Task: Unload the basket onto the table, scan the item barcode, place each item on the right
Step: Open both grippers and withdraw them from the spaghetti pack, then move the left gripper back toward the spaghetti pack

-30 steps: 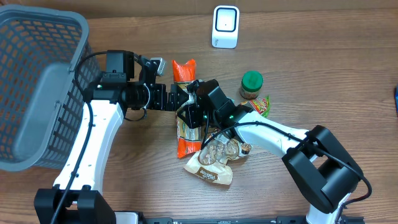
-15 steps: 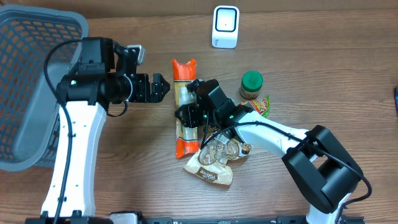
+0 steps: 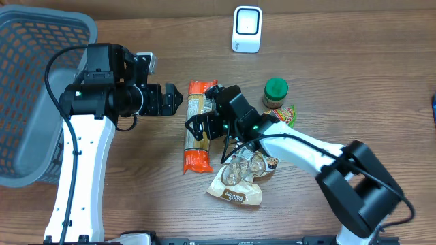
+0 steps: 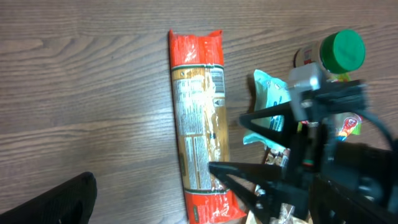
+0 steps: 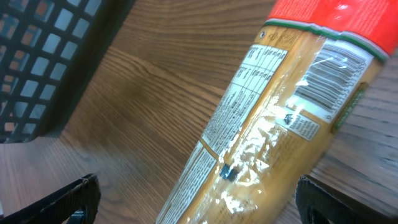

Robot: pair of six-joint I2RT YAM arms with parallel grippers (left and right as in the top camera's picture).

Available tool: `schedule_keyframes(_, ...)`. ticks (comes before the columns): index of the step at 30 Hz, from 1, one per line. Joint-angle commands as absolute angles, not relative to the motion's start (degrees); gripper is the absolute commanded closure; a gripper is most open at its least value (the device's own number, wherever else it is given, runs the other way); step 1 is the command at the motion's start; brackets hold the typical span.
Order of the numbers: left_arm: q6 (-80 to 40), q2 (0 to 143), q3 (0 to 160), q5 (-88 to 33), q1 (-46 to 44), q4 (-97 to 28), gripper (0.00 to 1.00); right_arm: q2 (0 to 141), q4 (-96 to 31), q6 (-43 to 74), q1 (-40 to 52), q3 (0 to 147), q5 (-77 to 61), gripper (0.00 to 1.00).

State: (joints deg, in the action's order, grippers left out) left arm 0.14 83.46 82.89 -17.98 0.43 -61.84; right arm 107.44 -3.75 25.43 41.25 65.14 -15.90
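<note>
The item is a long pasta pack (image 3: 195, 139) with orange ends, lying on the wooden table. Its barcode (image 5: 329, 74) faces up near one orange end in the right wrist view. My right gripper (image 3: 203, 128) stands open astride the pack's middle, with both fingertips (image 5: 68, 199) clear of the wrapper. My left gripper (image 3: 174, 100) is open and empty, a short way left of the pack's top end. Both left fingers show in the left wrist view, beside the pack (image 4: 199, 130). A white scanner (image 3: 246, 28) stands at the far edge.
A grey basket (image 3: 34, 95) fills the left side. A green-lidded jar (image 3: 276, 92) and a colourful packet (image 3: 287, 114) sit right of the pack. A clear snack bag (image 3: 237, 180) lies under the right arm near the front.
My right gripper has opened and let go of the pasta pack, which has swung slightly left. My left gripper drew back left from the pack, then held still.
</note>
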Motion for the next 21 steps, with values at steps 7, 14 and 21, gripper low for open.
schedule_keyframes(7, 0.0, 82.6, 84.3, -13.0, 0.5, -64.9, 0.0, 85.7, -19.0, 25.2, 34.4, 66.4, 0.6, 0.0)
schedule_keyframes(14, 0.0, 82.6, 84.1, -12.9, 0.5, -65.9, 0.0, 67.2, -26.4, 25.1, 32.0, 66.4, 18.8, 0.0)
schedule_keyframes(21, 0.0, 82.6, 82.3, -13.0, 0.4, -66.2, 0.0, 63.7, -31.1, 25.1, 32.0, 66.4, 20.1, 0.0)
